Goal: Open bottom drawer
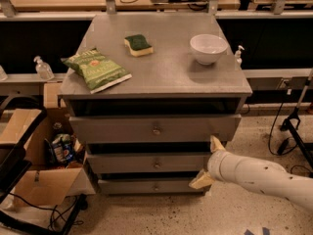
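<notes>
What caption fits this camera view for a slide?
Open tool at the cabinet's right front, beside the middle drawer and bottom drawer.

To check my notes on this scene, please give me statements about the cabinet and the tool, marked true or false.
1. The white bowl stands on the cabinet top. True.
2. The tool holds the bottom drawer knob. False: it is open at the drawers' right end, apart from the knob.
3. The sponge lies between chips bag and bowl. True.
4. The chips bag is red. False: it is green.
</notes>
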Controlling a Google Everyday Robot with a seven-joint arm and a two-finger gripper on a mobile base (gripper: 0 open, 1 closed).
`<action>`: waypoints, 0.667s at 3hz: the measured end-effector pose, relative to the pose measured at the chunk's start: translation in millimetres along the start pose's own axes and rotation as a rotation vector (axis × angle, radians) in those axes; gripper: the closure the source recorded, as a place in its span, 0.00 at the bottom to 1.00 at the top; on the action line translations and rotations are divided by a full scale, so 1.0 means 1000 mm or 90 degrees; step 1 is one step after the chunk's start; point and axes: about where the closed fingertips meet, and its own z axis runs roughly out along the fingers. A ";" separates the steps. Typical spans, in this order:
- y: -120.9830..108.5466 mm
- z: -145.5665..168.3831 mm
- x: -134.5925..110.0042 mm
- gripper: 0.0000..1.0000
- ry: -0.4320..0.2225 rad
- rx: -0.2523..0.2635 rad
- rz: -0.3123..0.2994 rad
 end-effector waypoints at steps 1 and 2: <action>0.001 -0.002 -0.004 0.00 -0.003 0.001 0.001; 0.027 -0.006 0.015 0.00 0.049 -0.014 -0.038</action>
